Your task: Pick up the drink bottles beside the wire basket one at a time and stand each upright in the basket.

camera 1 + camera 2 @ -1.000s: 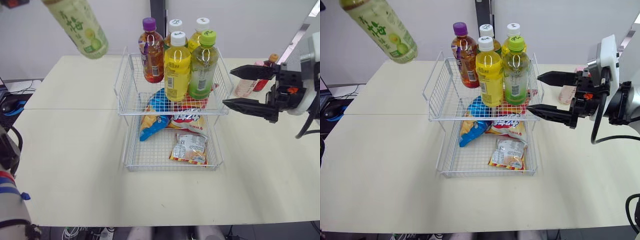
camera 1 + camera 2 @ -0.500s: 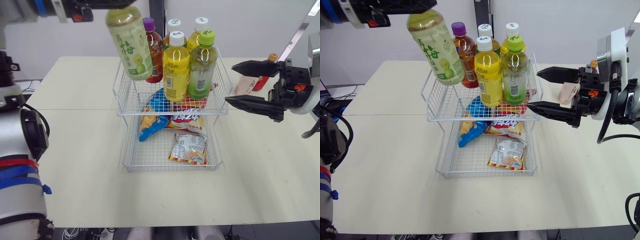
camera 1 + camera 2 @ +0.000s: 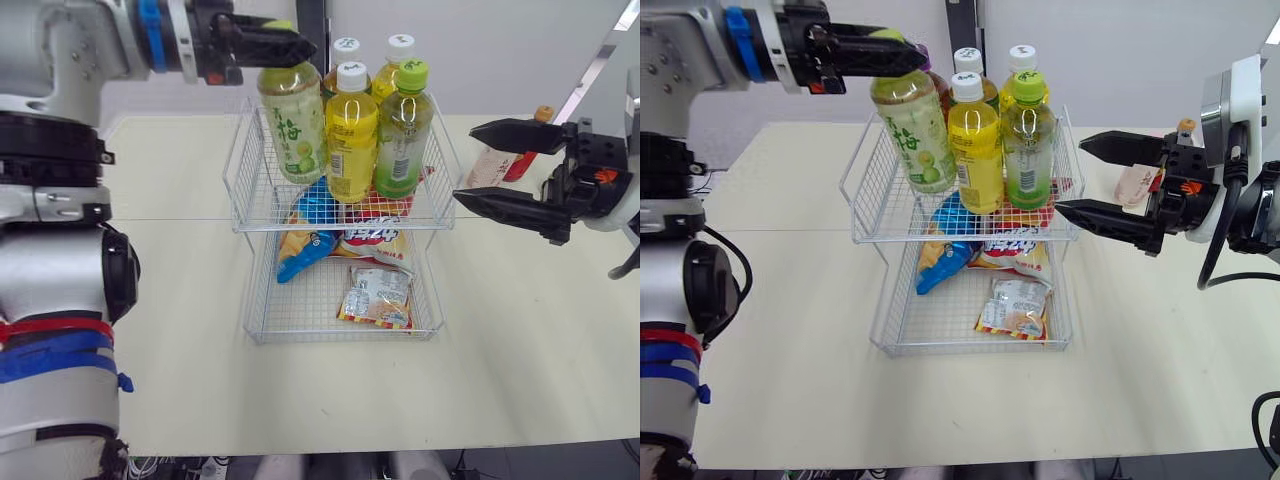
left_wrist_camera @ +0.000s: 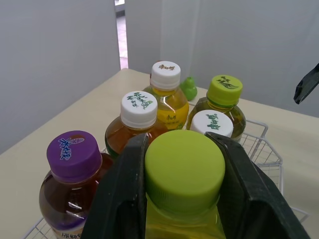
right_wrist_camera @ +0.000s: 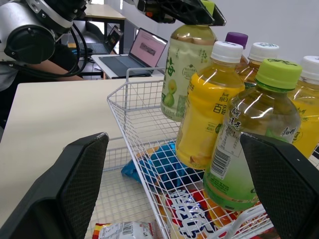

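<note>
Nearest, in the basket's [image 3: 238, 160] lower tier, lay snack packets [image 3: 378, 297], untouched. Just off the basket's right side hung the right gripper [image 3: 463, 165], fingers spread wide and empty, about where it had been a second before. In the basket's upper tier stood the yellow bottle [image 3: 352, 130] and green-capped bottle [image 3: 403, 130] at the front, with two white-capped bottles [image 3: 347, 48] behind. The change was on the left: the tea bottle [image 3: 292, 125], a second before tilted high and well left of the basket, then over the basket's left rim, now hung nearly upright inside the upper tier's front-left corner, beside the yellow bottle and in front of the purple-capped bottle [image 4: 74, 149]. The left gripper [image 3: 295, 45] was clamped on its neck just under the lime cap. Could not tell whether its base touched the basket's mesh. Judged this placement nearly done: lower until seated, then release; a slight lean risks nudging the yellow bottle. Past the basket's right side, behind the right gripper, a pink bottle [image 3: 488, 170] and a red bottle [image 3: 522, 162] waited on the table [image 3: 180, 300], so the task was not finished.
</note>
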You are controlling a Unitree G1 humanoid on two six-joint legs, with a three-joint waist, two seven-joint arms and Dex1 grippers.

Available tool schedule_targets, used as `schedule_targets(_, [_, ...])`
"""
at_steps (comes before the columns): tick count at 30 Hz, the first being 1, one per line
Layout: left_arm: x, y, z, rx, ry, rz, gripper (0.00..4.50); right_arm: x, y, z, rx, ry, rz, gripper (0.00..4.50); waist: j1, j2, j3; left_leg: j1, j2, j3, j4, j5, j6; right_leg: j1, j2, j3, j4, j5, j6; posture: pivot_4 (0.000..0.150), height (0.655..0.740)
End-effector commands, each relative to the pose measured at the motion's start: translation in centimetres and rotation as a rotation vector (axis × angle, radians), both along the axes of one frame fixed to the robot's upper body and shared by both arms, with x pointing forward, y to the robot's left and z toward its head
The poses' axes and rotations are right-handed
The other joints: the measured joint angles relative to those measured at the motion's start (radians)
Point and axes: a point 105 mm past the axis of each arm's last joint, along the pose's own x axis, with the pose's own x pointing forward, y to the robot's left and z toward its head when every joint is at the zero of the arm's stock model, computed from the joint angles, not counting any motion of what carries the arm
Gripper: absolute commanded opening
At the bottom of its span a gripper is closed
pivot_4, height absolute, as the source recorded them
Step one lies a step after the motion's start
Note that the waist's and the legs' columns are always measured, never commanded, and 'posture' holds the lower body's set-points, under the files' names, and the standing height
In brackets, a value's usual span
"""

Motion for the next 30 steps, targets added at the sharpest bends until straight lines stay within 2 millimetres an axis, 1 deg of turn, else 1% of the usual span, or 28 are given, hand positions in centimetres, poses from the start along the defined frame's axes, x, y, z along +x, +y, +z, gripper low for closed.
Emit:
schedule_targets(1, [-1.0,-1.0,1.4,0.013,-0.109,-0.046,1.38,-0.8,-0.2,1.1,0.003,-0.059,-0.012,4.5,0.0,0.0,0.0,0.0,0.0,0.0,0.0,0.0,0.0,0.0,0.0,0.0,0.0,0.0,0.0,0.15,0.74])
schedule_targets(4, [-0.8,-1.2,0.9,0.044,-0.128,-0.044,1.38,-0.8,-0.3,1.1,0.001,-0.062,-0.028,4.5,0.0,0.0,0.0,0.0,0.0,0.0,0.0,0.0,0.0,0.0,0.0,0.0,0.0,0.0,0.0,0.15,0.74])
schedule_targets(8, [-0.5,-1.1,0.7,0.053,-0.126,-0.023,1.38,-0.9,-0.4,1.0,0.002,-0.061,-0.038,4.5,0.0,0.0,0.0,0.0,0.0,0.0,0.0,0.0,0.0,0.0,0.0,0.0,0.0,0.0,0.0,0.15,0.74])
schedule_targets(13, [0.5,-0.9,0.1,0.062,-0.123,0.018,1.38,-1.0,-0.3,0.9,0.004,-0.058,-0.041,4.5,0.0,0.0,0.0,0.0,0.0,0.0,0.0,0.0,0.0,0.0,0.0,0.0,0.0,0.0,0.0,0.15,0.74])
schedule_targets(21, [2.1,0.3,-1.2,0.073,-0.096,0.087,1.38,-0.7,-0.3,0.9,0.005,-0.058,-0.046,4.5,-0.002,0.0,0.0,0.0,0.0,0.0,0.0,0.0,0.0,0.0,0.0,0.0,0.0,0.0,0.0,0.15,0.74])
schedule_targets(27, [2.1,0.7,-1.3,0.074,-0.073,0.091,1.38,-0.7,-0.3,0.9,0.003,-0.055,-0.047,4.5,-0.002,0.0,0.0,0.0,0.0,0.0,0.001,0.0,0.0,0.0,0.0,0.0,0.001,0.0,0.0,0.15,0.74])
schedule_targets(30, [1.7,0.8,-1.6,0.094,-0.064,0.062,1.38,-0.6,-0.3,0.9,0.001,-0.053,-0.047,4.5,-0.004,0.0,0.0,0.0,0.0,0.0,0.001,0.0,0.0,0.0,0.0,0.0,0.001,0.0,0.0,0.15,0.74])
